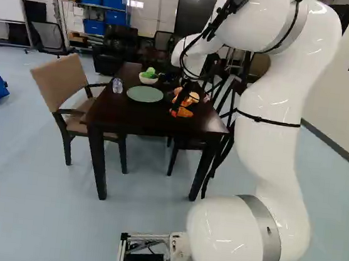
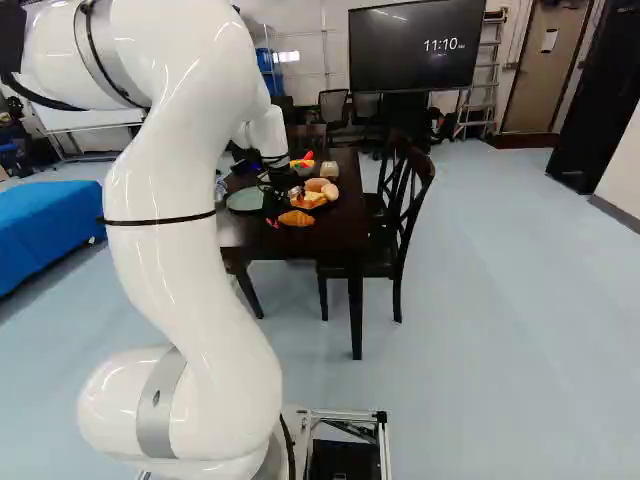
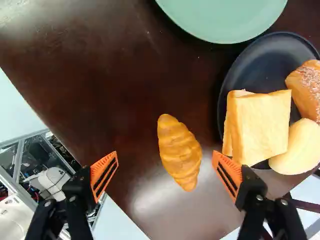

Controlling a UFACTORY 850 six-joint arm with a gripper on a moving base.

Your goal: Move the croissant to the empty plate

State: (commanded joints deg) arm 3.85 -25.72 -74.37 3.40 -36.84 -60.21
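Over the near part of the table, my gripper point(image 1: 179, 103) hangs pointing down. In the wrist view the gripper point(image 3: 165, 161) is open, its orange pads wide apart. The croissant point(image 3: 180, 152) lies on the bare tabletop, appearing between the two fingers and touched by neither; it shows also in the right base view as the golden croissant point(image 2: 297, 218). The empty green plate point(image 3: 225, 17) is ahead of the gripper, past the croissant, and in the left base view the green plate point(image 1: 144, 94) lies left of the gripper.
A dark plate point(image 3: 260, 67) with toast slices point(image 3: 260, 125) and other bread sits beside the croissant, close to one finger. On the table point(image 1: 116, 117) are also a white bowl point(image 1: 147, 79) with green items and a clear bottle point(image 1: 117, 85). Chairs point(image 2: 405, 210) flank the table.
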